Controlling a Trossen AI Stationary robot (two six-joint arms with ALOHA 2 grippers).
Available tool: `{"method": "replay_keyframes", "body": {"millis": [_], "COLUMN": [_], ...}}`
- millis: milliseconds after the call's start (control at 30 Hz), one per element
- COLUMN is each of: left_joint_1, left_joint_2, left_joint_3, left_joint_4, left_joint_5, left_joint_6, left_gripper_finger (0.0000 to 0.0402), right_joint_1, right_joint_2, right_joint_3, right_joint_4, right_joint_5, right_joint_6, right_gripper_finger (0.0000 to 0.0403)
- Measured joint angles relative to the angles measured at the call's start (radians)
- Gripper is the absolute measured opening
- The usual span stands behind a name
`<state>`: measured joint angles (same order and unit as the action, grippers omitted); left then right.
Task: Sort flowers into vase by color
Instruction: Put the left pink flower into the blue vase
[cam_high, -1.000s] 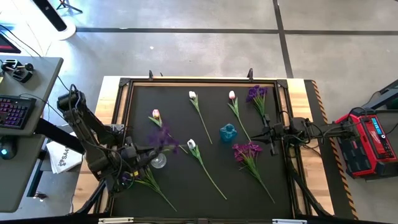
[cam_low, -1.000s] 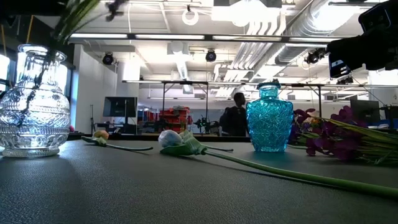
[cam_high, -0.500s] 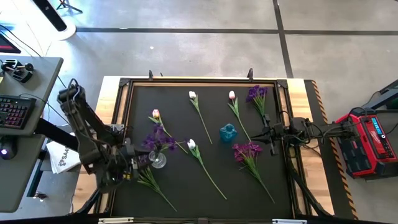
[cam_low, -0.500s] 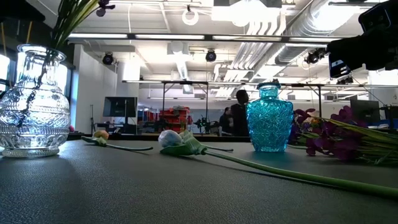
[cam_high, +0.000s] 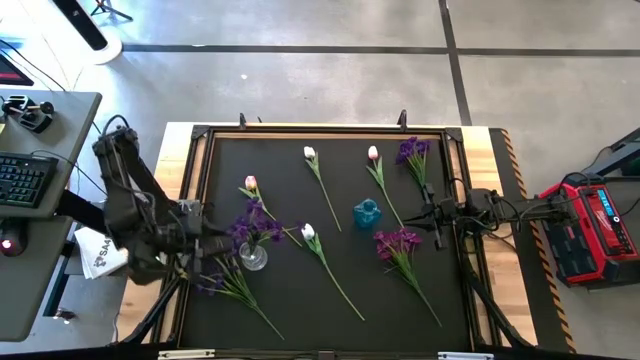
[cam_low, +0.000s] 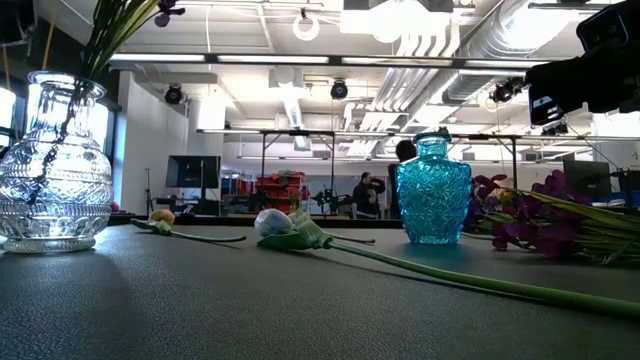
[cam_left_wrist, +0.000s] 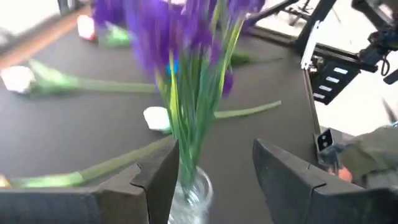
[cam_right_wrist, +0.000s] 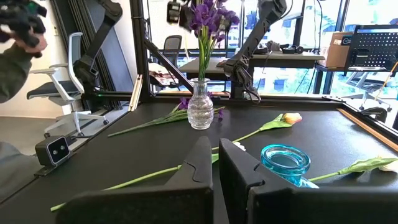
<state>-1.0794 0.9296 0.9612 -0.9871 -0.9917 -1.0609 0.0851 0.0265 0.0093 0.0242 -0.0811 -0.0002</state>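
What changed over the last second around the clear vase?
The left pincer let go of the bushy purple sprig, now standing in the clear glass vase, and drew back toward the table's left edge, open. Right pincer, turquoise glass vase and lying flowers stayed put.

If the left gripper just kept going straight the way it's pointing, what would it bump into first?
Most likely the clear glass vase holding the purple sprig. The left gripper is open with both right in front of it. How near they are is hard to judge.

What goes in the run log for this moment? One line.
left gripper: open behind clear vase | purple sprig: in vase | right gripper: shut, idle
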Motion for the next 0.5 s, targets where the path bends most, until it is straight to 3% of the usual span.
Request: {"method": "replay_keyframes", "body": {"millis": [133, 367, 500], "left_joint_1": [0.0, 0.001, 0.062], "left_joint_2": [-0.028, -0.035, -0.035], "left_joint_3": [0.108, 0.206, 0.217], "left_joint_4": [0.004, 0.18, 0.263], "left_joint_5": [-0.141, -0.563, -0.578], "left_joint_6": [0.257, 0.644, 0.782], "left_gripper_finger": [0.0186, 0.0186, 0.0186], "right_joint_1": [0.0, 0.0, 0.0], "right_joint_2": [0.0, 0.0, 0.0], "right_joint_3": [0.0, 0.0, 0.0], "right_joint_4": [0.0, 0.0, 0.0], "right_joint_5": [0.0, 0.0, 0.0], "right_joint_6": [0.0, 0.0, 0.0], "right_gripper_finger": [0.0, 0.0, 0.0]}}
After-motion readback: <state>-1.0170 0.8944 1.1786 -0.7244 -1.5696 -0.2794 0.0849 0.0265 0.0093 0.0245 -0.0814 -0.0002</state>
